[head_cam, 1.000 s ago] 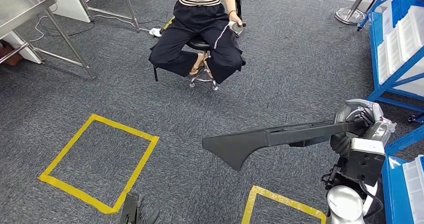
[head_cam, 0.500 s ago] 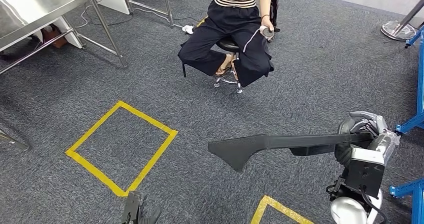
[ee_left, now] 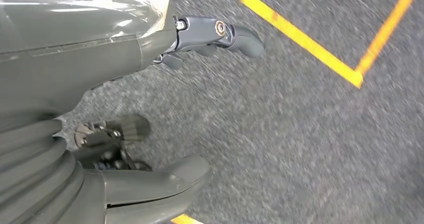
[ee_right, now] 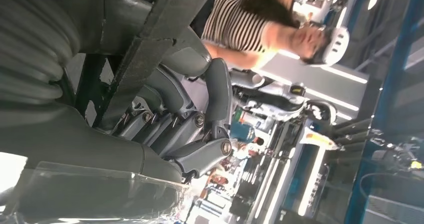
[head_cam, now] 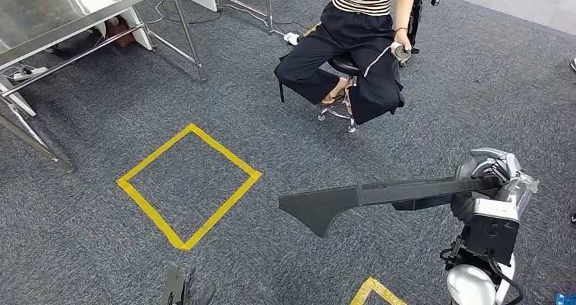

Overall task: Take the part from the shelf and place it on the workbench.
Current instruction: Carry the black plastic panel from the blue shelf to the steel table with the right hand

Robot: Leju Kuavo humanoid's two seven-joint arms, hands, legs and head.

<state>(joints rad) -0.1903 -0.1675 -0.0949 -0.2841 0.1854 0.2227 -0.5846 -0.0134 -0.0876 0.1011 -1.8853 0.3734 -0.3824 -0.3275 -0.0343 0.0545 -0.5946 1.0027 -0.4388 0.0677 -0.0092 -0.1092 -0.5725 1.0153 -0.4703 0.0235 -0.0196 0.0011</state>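
black plastic, long and flat: the part [head_cam: 380, 198] held out level over the grey carpet [head_cam: 435, 108], gripped at its right end by the right hand [head_cam: 483, 177], broad flared end pointing left. fingers [ee_right: 207, 119] wrapped round the dark bar in the right wrist view, thumb on the other side. same grip and same pose against the body as half a second ago.

whole scene swung since then, so a camera turn and not a move of the things. yellow tape square [head_cam: 189, 185] now nearer the middle, slid right and a little up in the picture. seated person [head_cam: 353, 43] on the stool [head_cam: 339, 81] shifted right and slightly down, a small controller in one hand. steel workbench [head_cam: 68, 13] showing more at far left, with more of its legs and lower rail. blue shelving gone from the right edge, a blue scrap left at the near right corner. second tape corner [head_cam: 377, 290] near the bottom, less of it than before.

left hand [ee_left: 165, 99] hanging low over the carpet, fingers apart and holding nothing; tip [head_cam: 183, 288] at the near edge in the head view.
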